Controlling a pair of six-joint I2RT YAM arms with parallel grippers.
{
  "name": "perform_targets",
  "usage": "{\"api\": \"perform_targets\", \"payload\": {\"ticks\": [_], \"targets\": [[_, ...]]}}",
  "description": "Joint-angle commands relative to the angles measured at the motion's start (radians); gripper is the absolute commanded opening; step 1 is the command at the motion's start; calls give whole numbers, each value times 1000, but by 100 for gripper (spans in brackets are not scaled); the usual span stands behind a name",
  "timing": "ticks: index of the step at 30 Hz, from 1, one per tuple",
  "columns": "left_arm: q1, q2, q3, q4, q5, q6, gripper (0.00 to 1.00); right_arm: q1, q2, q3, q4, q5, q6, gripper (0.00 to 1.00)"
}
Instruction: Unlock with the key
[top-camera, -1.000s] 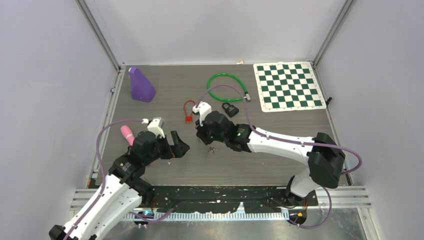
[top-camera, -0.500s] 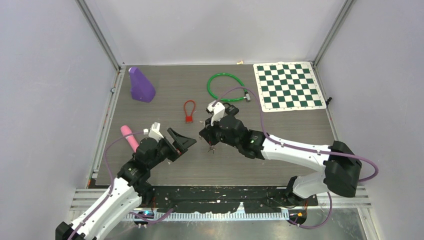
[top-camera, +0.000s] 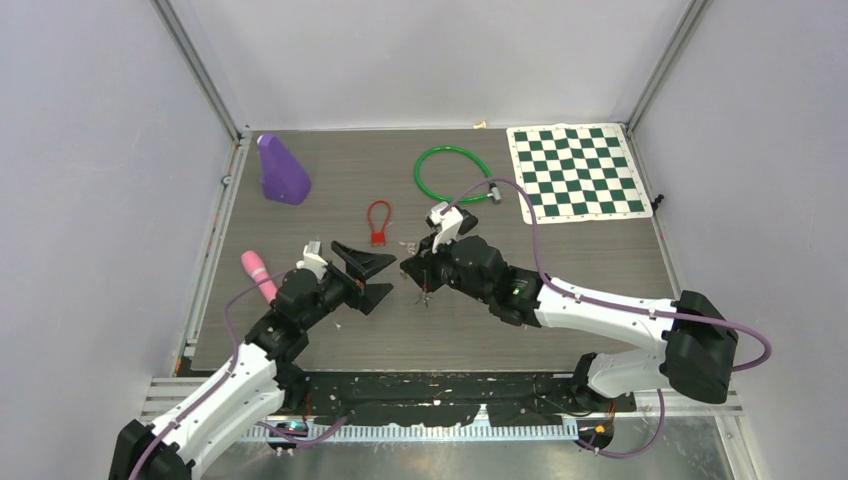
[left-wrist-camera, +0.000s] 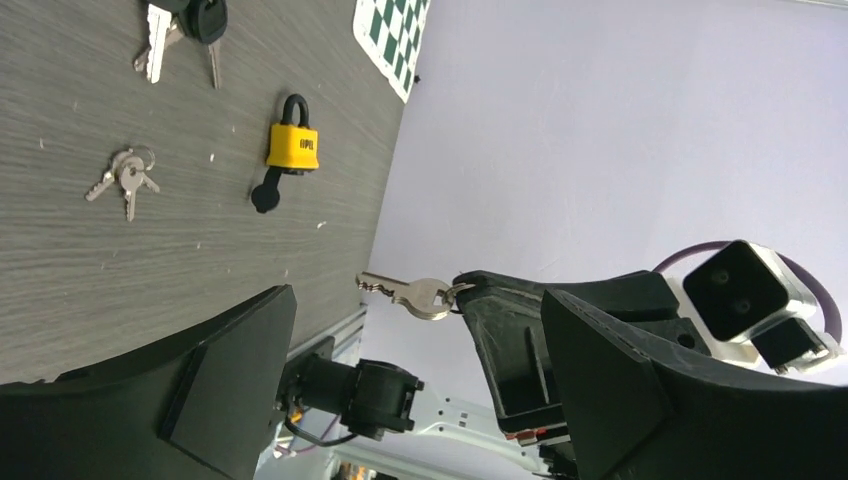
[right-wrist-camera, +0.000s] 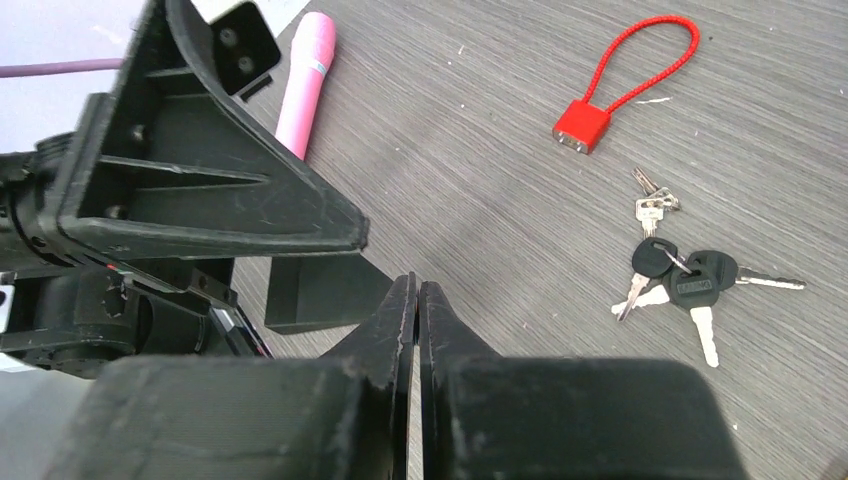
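A silver key (left-wrist-camera: 415, 293) hangs by its ring from the tips of my right gripper (top-camera: 405, 268), which is shut on that ring; in the right wrist view the right gripper (right-wrist-camera: 417, 290) shows its jaws pressed together and the key is hidden. My left gripper (top-camera: 390, 274) stands open just left of it, and in the left wrist view the left gripper (left-wrist-camera: 415, 330) has its fingers wide on either side of the hanging key without touching it. A yellow padlock (left-wrist-camera: 293, 146) with a black shackle lies on the table beyond; my right arm hides it from above.
On the table lie a red cable lock (top-camera: 378, 222), black-headed keys (right-wrist-camera: 685, 280), a small silver key bunch (left-wrist-camera: 124, 176), a pink cylinder (top-camera: 258, 275), a green cable loop (top-camera: 452, 172), a purple cone (top-camera: 282, 170) and a chessboard mat (top-camera: 575, 170).
My left gripper has moved right and forward, up to the right gripper's tips. The right arm has risen a little and still covers the padlock. Its jaws stayed shut.
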Motion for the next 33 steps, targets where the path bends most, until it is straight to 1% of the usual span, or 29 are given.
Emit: {"api": "perform_targets", "payload": {"ticks": [1, 9, 14, 16, 21, 27, 31, 33], "targets": [[2, 38, 47, 98, 58, -81, 98, 8, -34, 11, 93, 23, 10, 5], [1, 69, 60, 130, 66, -110, 98, 30, 6, 51, 133, 12, -4, 5], [-2, 83, 75, 149, 72, -123, 96, 52, 23, 32, 188, 26, -4, 6], [-4, 87, 72, 162, 73, -135, 94, 60, 29, 31, 202, 29, -12, 5], [-4, 69, 66, 175, 53, -145, 81, 78, 32, 21, 200, 31, -32, 5], [-4, 25, 69, 123, 7, -109, 63, 94, -12, -30, 187, 54, -26, 6], [-4, 18, 76, 121, 6, -96, 50, 100, -29, -57, 178, 77, -21, 5], [-4, 19, 78, 120, 9, -93, 42, 99, -34, -65, 177, 85, -17, 5]]}}
